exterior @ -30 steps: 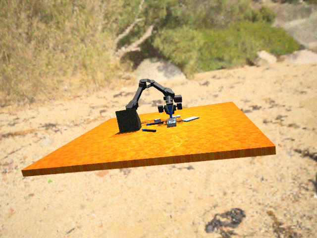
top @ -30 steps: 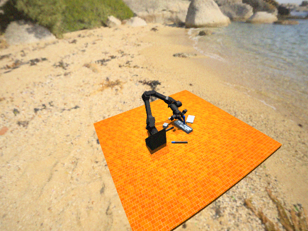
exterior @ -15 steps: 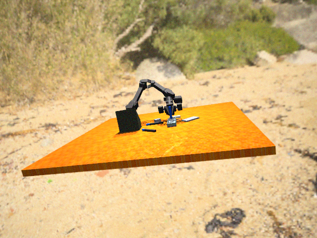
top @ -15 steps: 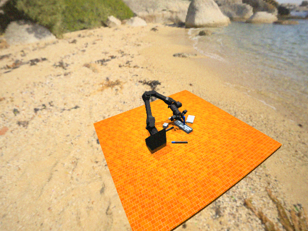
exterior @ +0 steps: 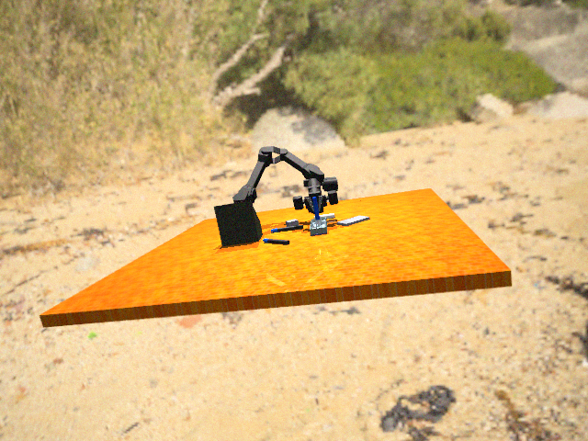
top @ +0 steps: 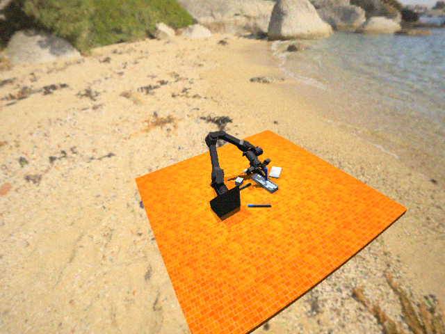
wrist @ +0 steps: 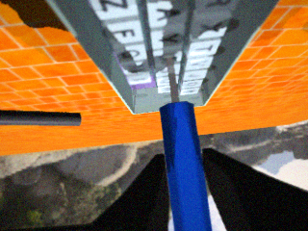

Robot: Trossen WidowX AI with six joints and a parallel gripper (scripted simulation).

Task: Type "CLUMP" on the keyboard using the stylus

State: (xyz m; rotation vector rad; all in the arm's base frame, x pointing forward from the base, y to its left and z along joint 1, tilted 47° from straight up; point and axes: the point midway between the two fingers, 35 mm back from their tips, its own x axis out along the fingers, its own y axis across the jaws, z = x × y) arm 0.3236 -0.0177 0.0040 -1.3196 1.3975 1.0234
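Observation:
My gripper (top: 263,170) (exterior: 315,205) (wrist: 183,159) is shut on the blue stylus (top: 265,175) (exterior: 315,210) (wrist: 180,130), which points down at the keyboard. The grey keyboard (top: 272,188) (exterior: 318,231) (wrist: 143,104) has light keys in three rows. In the wrist view the stylus's thin grey tip lies over the middle row, just past a key that looks like Y. The letter under the tip is blurred and partly covered. A purple key (wrist: 144,85) is at the far end of the left row. I cannot tell whether the tip touches a key.
A flat white pad (top: 274,171) (exterior: 354,220) lies beside the keyboard. A small white block (top: 238,180) (exterior: 291,222) and a dark pen (top: 245,186) (exterior: 286,229) lie between keyboard and arm base. Another blue-ended dark pen (top: 260,206) (exterior: 277,242) lies nearer the cameras. A dark rod (wrist: 40,118) shows in the wrist view.

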